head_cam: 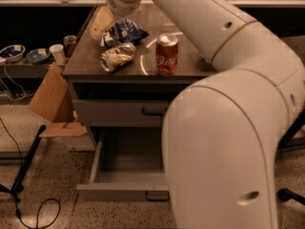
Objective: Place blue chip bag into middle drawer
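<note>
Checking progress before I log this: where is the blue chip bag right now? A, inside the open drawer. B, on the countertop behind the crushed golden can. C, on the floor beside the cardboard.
B: the blue chip bag lies on the countertop just behind the crushed golden can, with the pincer close beside it.

1. Brown cabinet top point(85, 65), upper middle of frame.
2. On it: blue chip bag point(126, 31); crushed golden can point(117, 57) on its side below; red soda can point(167, 54) upright, right.
3. Gripper point(101, 24) at the bag's left edge.
</note>
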Robot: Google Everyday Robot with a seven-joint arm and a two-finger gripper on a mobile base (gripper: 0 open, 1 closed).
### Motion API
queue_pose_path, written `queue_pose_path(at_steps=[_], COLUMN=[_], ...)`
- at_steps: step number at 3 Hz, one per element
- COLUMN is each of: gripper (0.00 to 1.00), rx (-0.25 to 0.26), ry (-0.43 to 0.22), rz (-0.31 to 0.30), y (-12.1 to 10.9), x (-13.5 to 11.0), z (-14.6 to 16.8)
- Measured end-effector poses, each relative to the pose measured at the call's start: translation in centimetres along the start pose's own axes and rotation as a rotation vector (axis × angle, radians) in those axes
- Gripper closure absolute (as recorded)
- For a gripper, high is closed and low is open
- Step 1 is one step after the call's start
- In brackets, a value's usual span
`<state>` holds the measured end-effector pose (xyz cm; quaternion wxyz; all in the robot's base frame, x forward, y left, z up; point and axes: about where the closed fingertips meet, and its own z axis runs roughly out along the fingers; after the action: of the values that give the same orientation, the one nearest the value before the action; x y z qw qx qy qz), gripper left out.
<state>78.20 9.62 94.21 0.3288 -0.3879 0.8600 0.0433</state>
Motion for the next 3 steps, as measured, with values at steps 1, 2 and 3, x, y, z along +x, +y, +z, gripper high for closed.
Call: queue_pose_path(at_steps=[1,2,3], gripper=[0.00,0.00,0.00], rx=[0.011,0.036,0.060], ry=[0.020,0.071,0.092], rz=[0.023,0.096,0.172], y=[0.0,-0.2,-0.2], x=[-1.6,-1.2,-0.4], z=[2.0,4.3,5.5])
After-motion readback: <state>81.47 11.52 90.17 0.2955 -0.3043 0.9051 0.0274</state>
